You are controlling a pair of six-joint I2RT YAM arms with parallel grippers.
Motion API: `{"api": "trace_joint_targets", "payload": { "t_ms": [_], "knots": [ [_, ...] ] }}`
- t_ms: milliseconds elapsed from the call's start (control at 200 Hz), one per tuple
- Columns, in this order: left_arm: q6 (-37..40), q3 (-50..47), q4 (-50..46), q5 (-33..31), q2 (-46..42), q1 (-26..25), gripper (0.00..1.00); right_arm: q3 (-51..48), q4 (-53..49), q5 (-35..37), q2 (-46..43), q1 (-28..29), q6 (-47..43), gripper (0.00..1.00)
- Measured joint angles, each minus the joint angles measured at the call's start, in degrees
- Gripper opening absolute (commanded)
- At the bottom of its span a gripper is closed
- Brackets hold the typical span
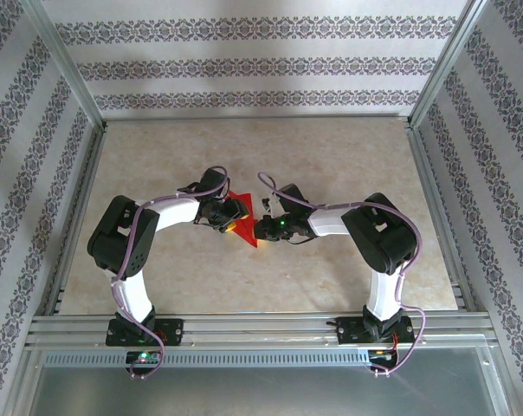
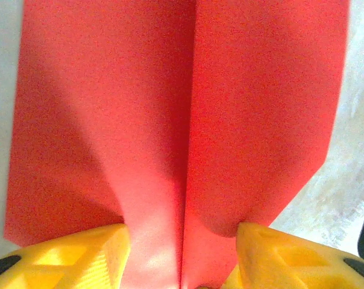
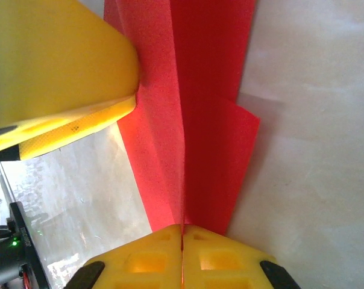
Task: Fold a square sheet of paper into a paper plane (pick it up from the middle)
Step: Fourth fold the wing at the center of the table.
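The square sheet of paper (image 1: 247, 232) is bright red and folded into a narrow pointed shape with a centre crease, like a paper plane. It sits between the two grippers at the table's middle. My left gripper (image 1: 229, 221) is open. In the left wrist view its yellow fingertips (image 2: 97, 247) stand apart on either side of the crease, and the red paper (image 2: 230, 108) spans the gap. My right gripper (image 3: 182, 232) is shut on the centre crease of the paper (image 3: 200, 120). A yellow finger of the left gripper (image 3: 55, 66) touches the paper's left flap.
The beige tabletop (image 1: 331, 156) stretches behind and beside the grippers. Metal frame posts (image 1: 67, 65) and patterned walls close it in on three sides. A metal rail (image 1: 261, 329) carrying the arm bases runs along the near edge.
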Motion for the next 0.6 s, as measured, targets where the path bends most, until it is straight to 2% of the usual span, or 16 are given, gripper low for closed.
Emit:
{"api": "trace_joint_targets", "payload": {
  "t_ms": [420,600],
  "knots": [
    [0.83,-0.48,-0.17,-0.61,-3.58,0.07,0.54,0.76,0.13,-3.54,1.44,-1.2,3.08,0.08],
    [2.14,-2.58,4.22,-0.17,-10.62,0.44,0.43,0.98,-0.04,-4.02,1.68,-1.57,3.65,0.08]
  ]
}}
